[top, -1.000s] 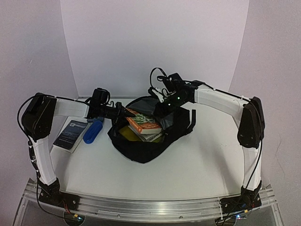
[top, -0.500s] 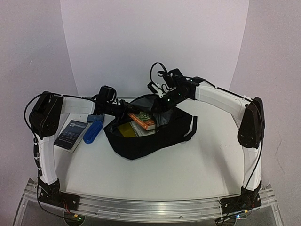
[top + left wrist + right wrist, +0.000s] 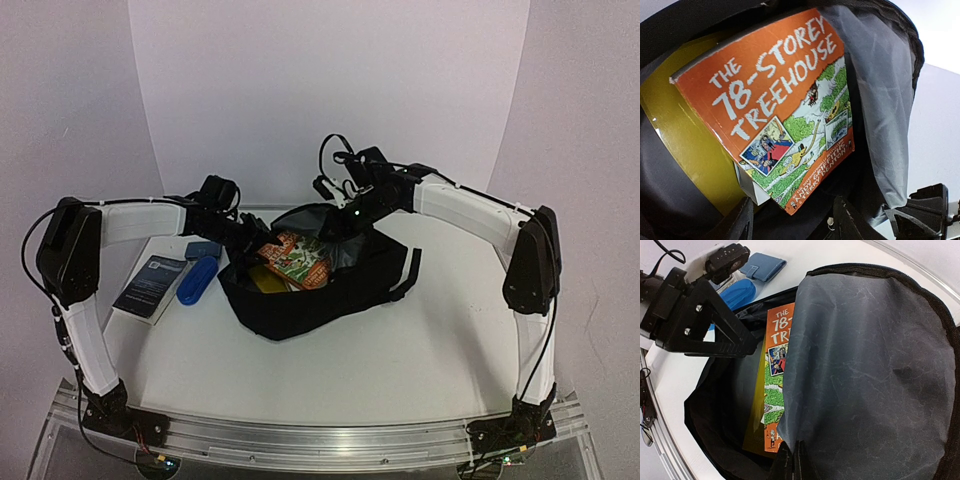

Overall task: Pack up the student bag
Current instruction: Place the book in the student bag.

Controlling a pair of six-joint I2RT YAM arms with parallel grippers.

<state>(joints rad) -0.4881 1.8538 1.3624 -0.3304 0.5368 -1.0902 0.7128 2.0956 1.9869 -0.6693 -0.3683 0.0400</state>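
Student bag (image 3: 300,310) sits on the table (image 3: 420,360) just past its middle, toward 12 o'clock in the overhead view. Its long axis runs roughly from 9 o'clock to 3 o'clock, with the 3 o'clock end tipped slightly farther back. The rounded black body bulges toward 6 o'clock. The mouth gapes upward and toward 12 o'clock, and a black strap (image 3: 408,268) trails off the 3 o'clock end.

Inside the student bag we see an orange book (image 3: 785,95) titled "The 78-Storey Treehouse", cover up and tilted. Under it lies a white-edged book (image 3: 752,189), of which only a corner shows. Both rest against a flat yellow item (image 3: 690,145), on the 9 o'clock side of the bag in the overhead view. We cannot tell whether it is a book or a folder.

The right gripper (image 3: 791,458) is pinched closed on the edge of the bag's grey lining (image 3: 865,365) and holds that flap raised at the 12 o'clock rim. The left gripper (image 3: 792,225) is at the 9 o'clock rim, just inside the mouth. Its jaws stand moderately apart with nothing held between them, and the orange book's lower corner is near them.

Outside the bag, at 9 o'clock from it, a blue case (image 3: 198,279) lies on the table. A pale blue pouch (image 3: 203,249) sits just beyond it toward 12 o'clock, and a dark booklet (image 3: 152,285) lies farther out at 9 o'clock.
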